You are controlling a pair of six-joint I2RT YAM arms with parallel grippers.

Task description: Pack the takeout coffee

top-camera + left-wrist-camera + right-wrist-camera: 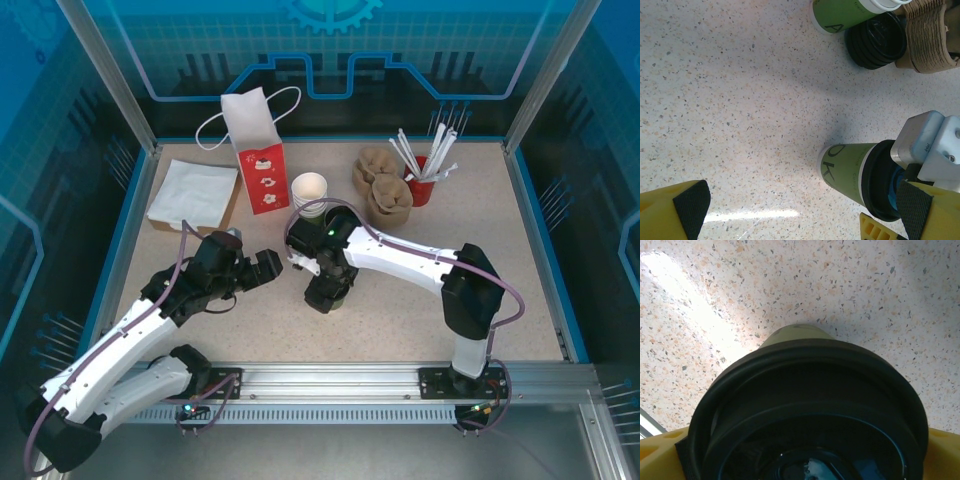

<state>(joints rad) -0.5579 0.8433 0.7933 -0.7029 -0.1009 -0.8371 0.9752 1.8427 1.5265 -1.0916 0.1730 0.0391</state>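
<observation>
On the far left of the top view we see a pile of white napkins (195, 190) on the tabletop (520, 250). Just right of it and lower in the frame is the left pincer (268, 268). Its two yellow fingers (690, 205) are spread wide and it holds nothing.

Next, in the upper middle, stands a red and white paper bag (262, 150) with white string handles. To the right of the bag is a stack of cups with no lids (310, 190).

Below that stack, near the middle of the frame, is the right pincer (326, 290). It hangs over the takeout coffee (847, 172), a green cup that stands on the tabletop. Its black lid (810, 415) is on. The right pincer is spread wide, with one finger on each side of the lid. We cannot tell if the fingers touch it.

Farther right are brown cardboard sleeves (382, 188), and then a red cup of white straws (425, 178).

We think the job has only begun. The lid is on, but the cup is not in the bag yet. The cup must be gripped, lifted and set down inside the bag.

The coffee cup has big dark letters that look like "OK". In the left wrist view the green cup at the top shows an "A". The bag has white shapes on its red part, and any words there are too small to read.
</observation>
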